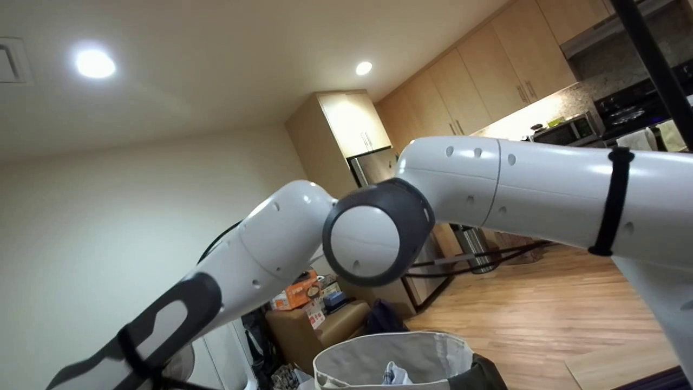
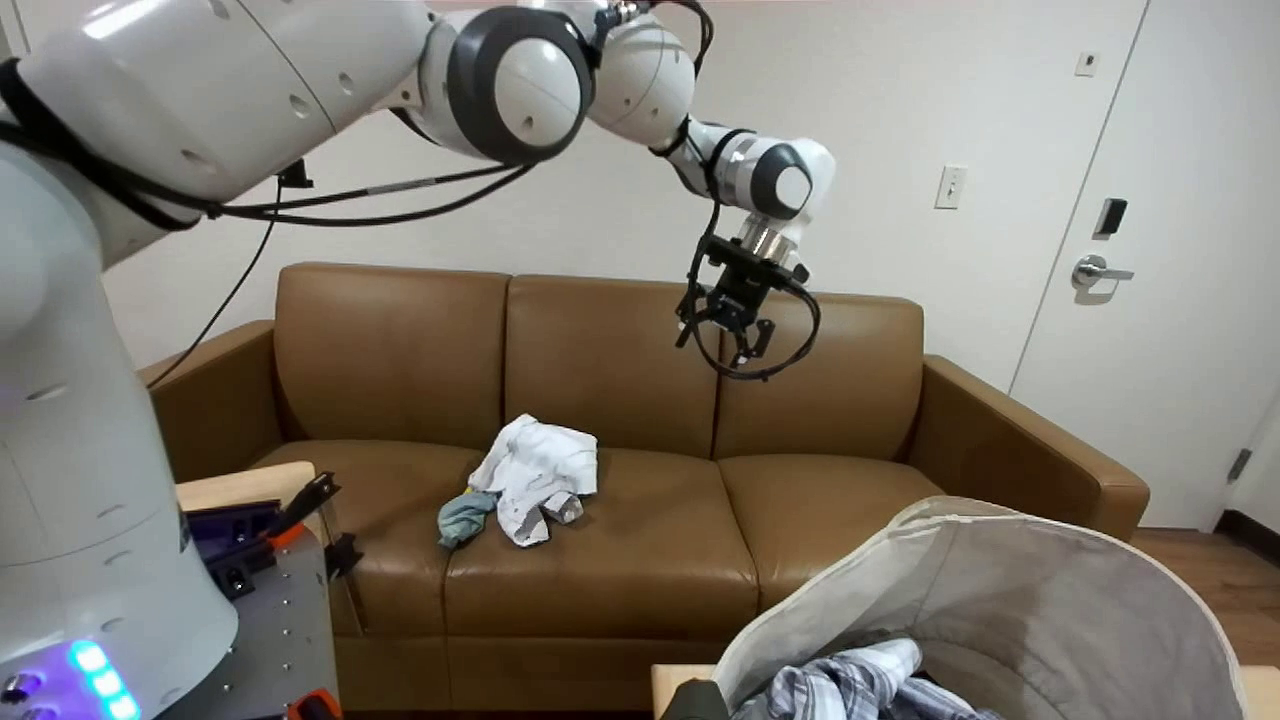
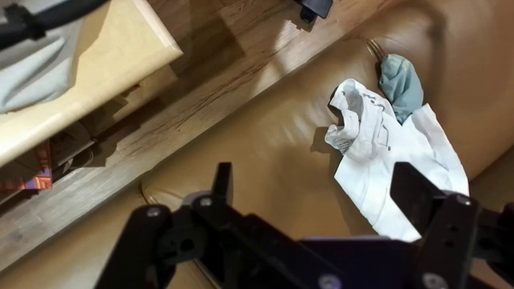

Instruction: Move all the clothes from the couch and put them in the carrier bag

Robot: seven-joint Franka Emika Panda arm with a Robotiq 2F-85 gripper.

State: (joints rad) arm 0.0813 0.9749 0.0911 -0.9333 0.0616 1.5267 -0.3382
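Note:
A crumpled white garment (image 2: 540,475) lies on the seat of the brown couch (image 2: 610,580), with a small blue-green cloth (image 2: 465,517) tucked against it. In the wrist view the white garment (image 3: 373,148) and the blue-green cloth (image 3: 401,86) are right of centre. My gripper (image 3: 313,166) is open with nothing held; its right finger overlaps the white garment from above. In an exterior view the gripper (image 2: 722,345) hangs high before the couch back, to the right of these clothes. The carrier bag (image 2: 1060,580) stands wide-mouthed in front, a plaid garment (image 2: 840,685) inside it.
A pale wooden table (image 2: 680,682) stands under the bag; its corner (image 3: 132,44) shows in the wrist view, near the couch's front edge. A black cable (image 2: 805,340) loops round the gripper. The couch armrest (image 2: 1040,450) rises behind the bag.

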